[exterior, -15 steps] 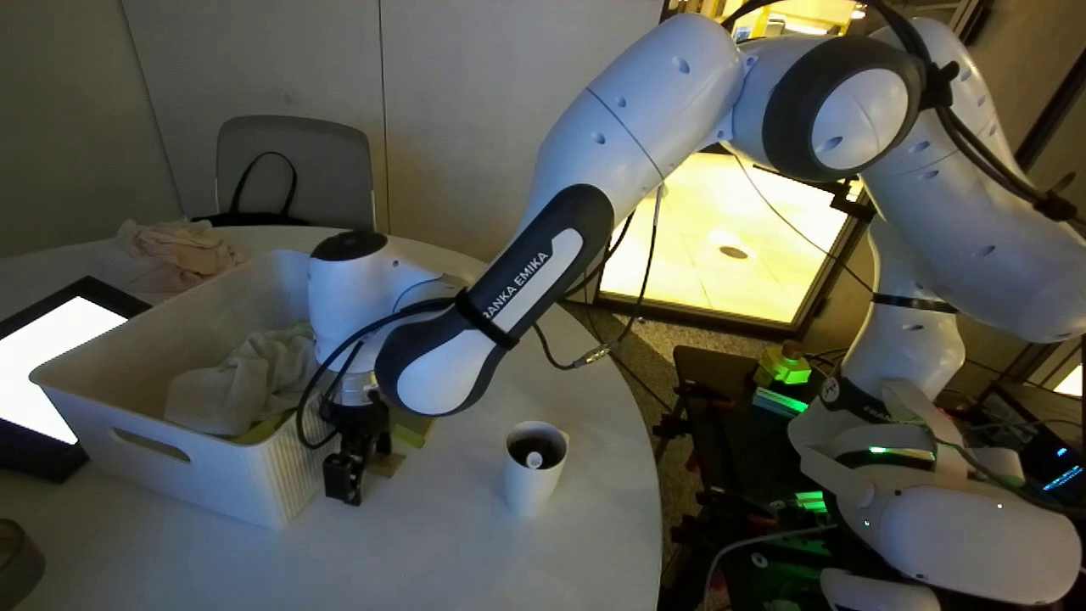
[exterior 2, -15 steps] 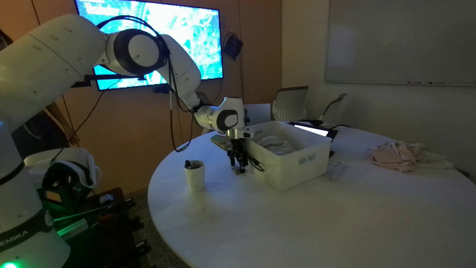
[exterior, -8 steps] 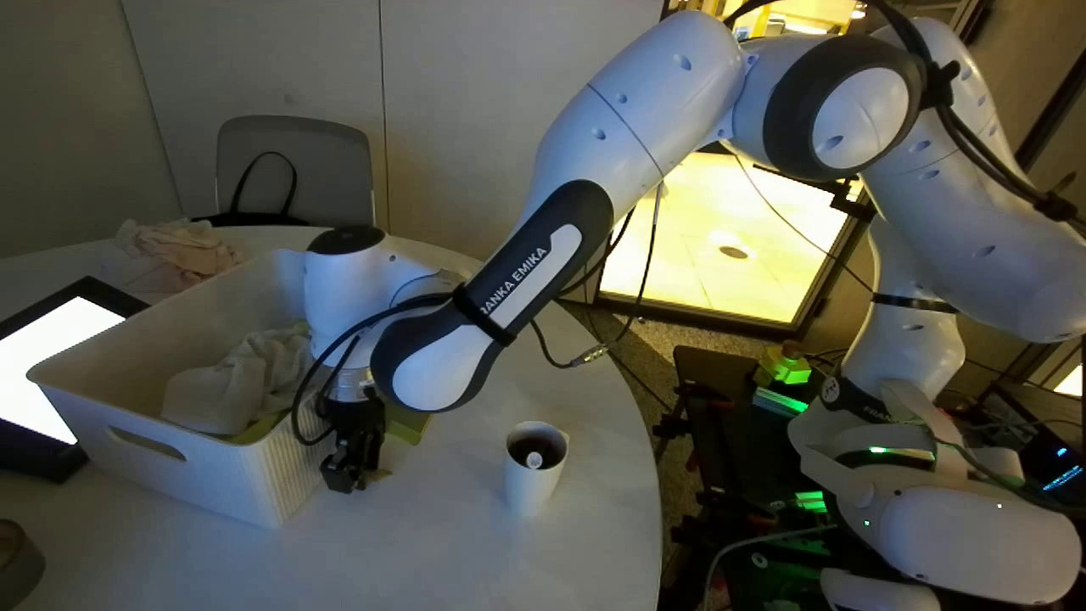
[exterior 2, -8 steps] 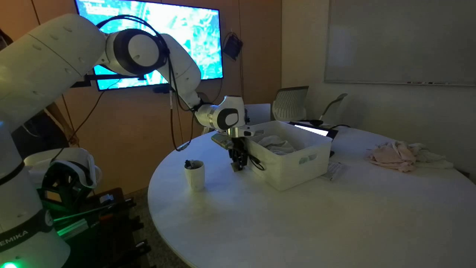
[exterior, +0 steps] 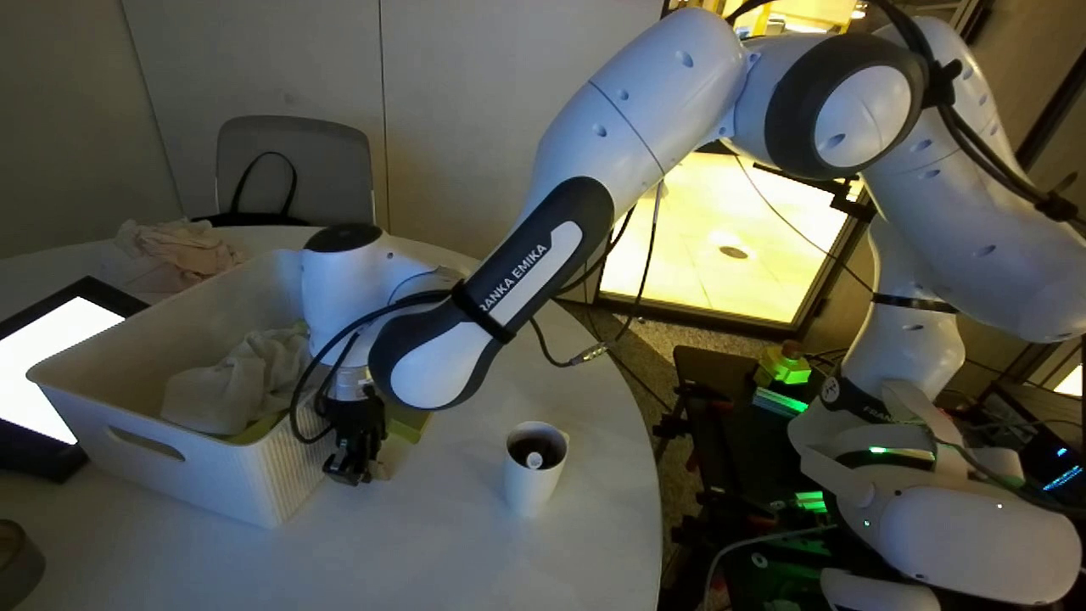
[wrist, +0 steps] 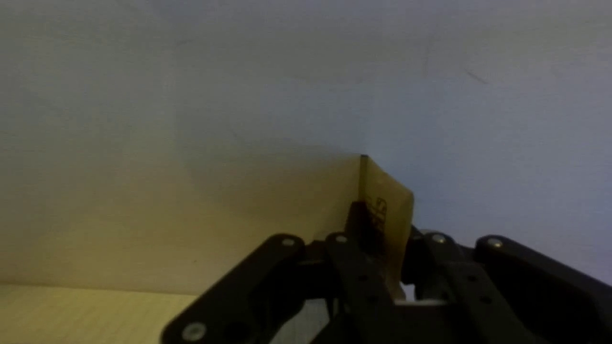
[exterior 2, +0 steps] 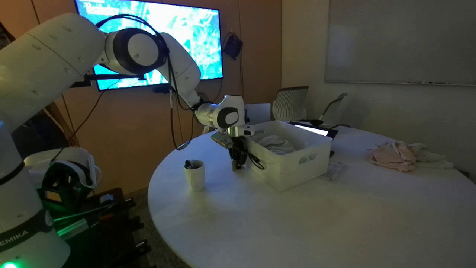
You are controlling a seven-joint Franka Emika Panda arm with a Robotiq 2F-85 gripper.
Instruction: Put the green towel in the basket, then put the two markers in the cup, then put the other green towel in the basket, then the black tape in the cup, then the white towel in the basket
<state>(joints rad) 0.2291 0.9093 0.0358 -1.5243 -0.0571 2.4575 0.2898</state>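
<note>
Nearest, low at the L edge of an exterior view, a dark roll (exterior: 24,567) sits on the white table (exterior: 382,560), partly out of view. Behind it is the basket (exterior: 204,479), a big white tub w/ a handle slot; an off-white towel (exterior: 229,390) lies bunched inside, over a yellow-green towel (exterior: 260,430) mostly hidden beneath. R of the basket, the small white cup (exterior: 530,490) stands upright; a marker (exterior: 534,460) inside shows its pale end, & in an exterior view dark tips (exterior 2: 189,163) poke above the rim, too small to ID. Btwn cup & basket, just beside the basket wall, the gripper (wrist: 391,234) points down, fingers narrow & holding a small, thin, flat tan square (wrist: 397,210) w/ dark print; can't tell if the square touches the table. Farther back: a lit screen (exterior: 51,365) in a black frame L of the basket, a pale pink cloth (exterior: 187,250) past the basket's far end, then a grey chair (exterior: 331,170).
</note>
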